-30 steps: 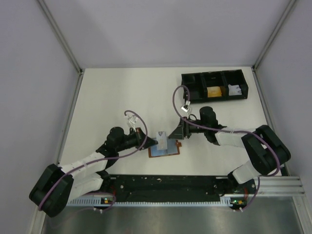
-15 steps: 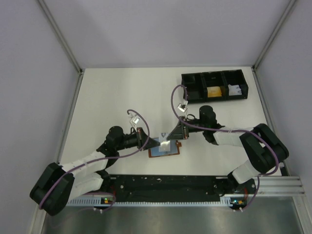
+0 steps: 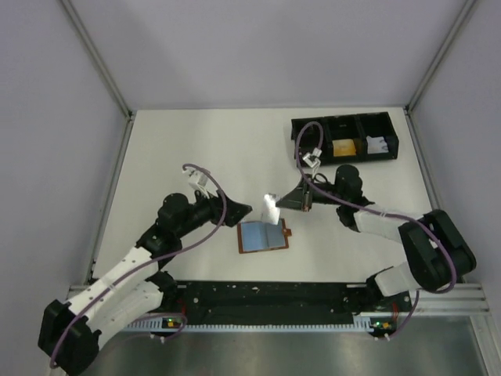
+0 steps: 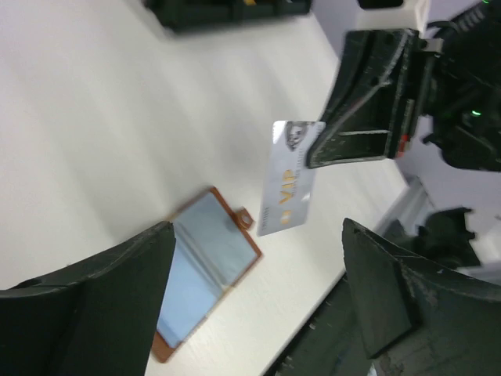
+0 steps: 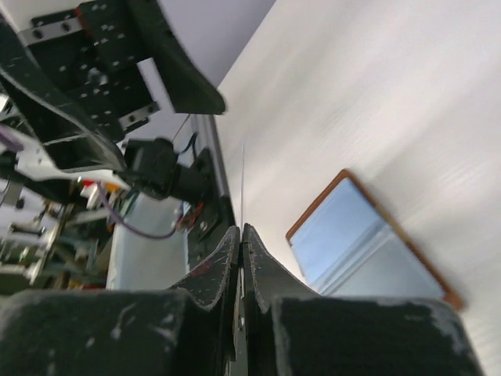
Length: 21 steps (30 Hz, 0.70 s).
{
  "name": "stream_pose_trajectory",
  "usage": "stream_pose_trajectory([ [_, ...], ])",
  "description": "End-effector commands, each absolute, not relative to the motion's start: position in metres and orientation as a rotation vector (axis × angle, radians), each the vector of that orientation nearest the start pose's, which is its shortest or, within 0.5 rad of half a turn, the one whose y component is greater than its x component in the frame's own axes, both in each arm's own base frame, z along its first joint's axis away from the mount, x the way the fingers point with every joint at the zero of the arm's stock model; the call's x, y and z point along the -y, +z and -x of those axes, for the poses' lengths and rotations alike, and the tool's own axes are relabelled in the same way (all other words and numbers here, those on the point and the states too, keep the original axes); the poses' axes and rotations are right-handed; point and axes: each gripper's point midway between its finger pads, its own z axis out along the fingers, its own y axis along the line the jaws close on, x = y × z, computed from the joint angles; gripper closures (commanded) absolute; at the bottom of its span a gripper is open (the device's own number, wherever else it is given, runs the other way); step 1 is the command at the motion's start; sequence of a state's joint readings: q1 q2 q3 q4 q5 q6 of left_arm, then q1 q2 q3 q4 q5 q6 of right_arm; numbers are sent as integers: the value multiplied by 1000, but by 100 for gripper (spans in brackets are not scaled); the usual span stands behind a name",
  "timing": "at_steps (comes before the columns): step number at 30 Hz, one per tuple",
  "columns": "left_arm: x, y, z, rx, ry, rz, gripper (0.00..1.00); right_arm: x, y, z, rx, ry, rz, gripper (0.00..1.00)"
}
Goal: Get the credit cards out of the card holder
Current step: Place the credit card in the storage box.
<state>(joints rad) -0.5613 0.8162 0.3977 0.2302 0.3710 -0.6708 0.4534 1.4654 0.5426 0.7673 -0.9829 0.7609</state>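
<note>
Pinching a card (image 3: 271,208) above the open holder (image 3: 262,235), right claw (image 3: 282,202) holds firm; left claw (image 3: 241,211) gapes wide; next, likely carry it to the tray (image 3: 301,135).

Left hand (image 3: 242,211) spread wide, arm stretched forward; right hand (image 3: 282,202) pinched on card (image 3: 270,208), pointing left.

A robotics lab cell: white table (image 3: 180,149) enclosed by plain grey panels (image 3: 258,47) and aluminium posts (image 3: 95,55).

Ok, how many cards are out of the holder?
1 for certain: a silver VIP card in the right tool, near the card holder; items in the tray may be more.
</note>
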Motion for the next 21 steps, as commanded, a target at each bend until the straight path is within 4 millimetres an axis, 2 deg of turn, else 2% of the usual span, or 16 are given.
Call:
stream_pose_trajectory([
  [1,180,213,-246,-1873,-731,-107,4,-254,188,-267,-1871,1467,342,100],
  [2,168,230,-251,-1842,-657,-87,1,-244,190,-278,-1880,1412,290,100],
  [6,129,263,-256,-1812,-428,-57,1,-191,192,-323,-1951,1139,23,100],
  [7,121,273,-257,-1794,-384,-37,1,-177,200,-334,-1945,1088,-27,100],
  [11,102,299,-258,-1742,-269,-53,2,-122,216,-369,-1904,922,-240,100],
  [13,97,300,-260,-1717,-241,-52,2,-97,224,-384,-1860,858,-335,100],
  [18,98,283,-256,-1724,-255,-74,2,-25,244,-418,-1739,665,-520,100],
  [21,91,282,-254,-1695,-226,-68,2,16,245,-437,-1688,559,-617,100],
])
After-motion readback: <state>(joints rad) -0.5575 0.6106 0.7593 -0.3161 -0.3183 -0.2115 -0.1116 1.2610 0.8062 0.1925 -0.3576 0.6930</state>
